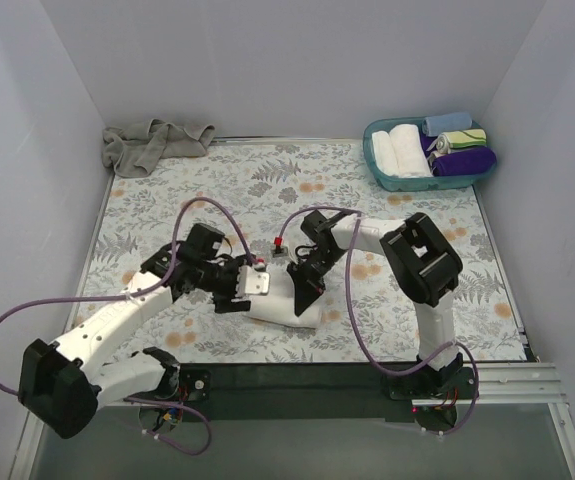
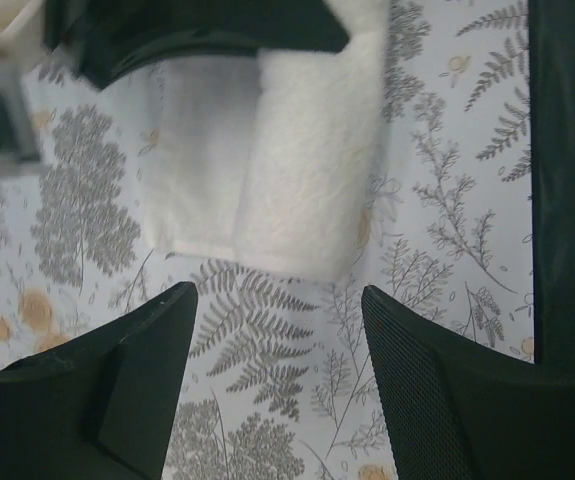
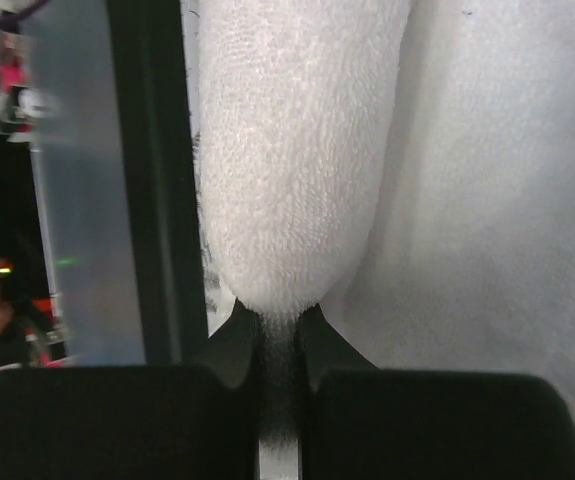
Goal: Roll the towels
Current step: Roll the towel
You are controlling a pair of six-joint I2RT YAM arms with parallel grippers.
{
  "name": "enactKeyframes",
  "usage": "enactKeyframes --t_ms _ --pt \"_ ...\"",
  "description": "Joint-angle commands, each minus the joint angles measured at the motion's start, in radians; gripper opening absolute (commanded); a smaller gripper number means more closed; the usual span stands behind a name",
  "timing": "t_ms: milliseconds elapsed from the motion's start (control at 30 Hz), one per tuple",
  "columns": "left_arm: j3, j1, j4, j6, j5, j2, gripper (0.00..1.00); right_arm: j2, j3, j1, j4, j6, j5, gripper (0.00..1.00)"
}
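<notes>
The white towel (image 1: 279, 309) lies partly rolled near the table's front edge, between the two grippers. In the left wrist view it (image 2: 267, 170) shows a thick rolled part beside a flat part. My left gripper (image 1: 235, 292) is open and empty (image 2: 277, 335), just off the towel's left end above the patterned cloth. My right gripper (image 1: 305, 292) is shut on the rolled edge of the white towel (image 3: 297, 150), pinched between its fingertips (image 3: 279, 325). The grey-beige towel (image 1: 152, 143) lies crumpled at the far left corner.
A teal basket (image 1: 379, 168) at the far right holds several rolled towels, white, blue, striped and purple. The table's dark front edge (image 1: 297, 375) is close in front of the white towel. White walls enclose the table on three sides.
</notes>
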Motion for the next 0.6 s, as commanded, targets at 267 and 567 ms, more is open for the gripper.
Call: enactKeyframes --t_ms 267,567 --pt "-0.19 -0.434 0.41 -0.014 -0.364 -0.017 0.64 0.307 0.125 -0.095 -0.272 -0.217 -0.068 0.01" --pt "-0.264 -0.529 0.585 0.031 -0.537 0.179 0.6 0.356 0.154 -0.101 -0.302 -0.256 -0.066 0.02"
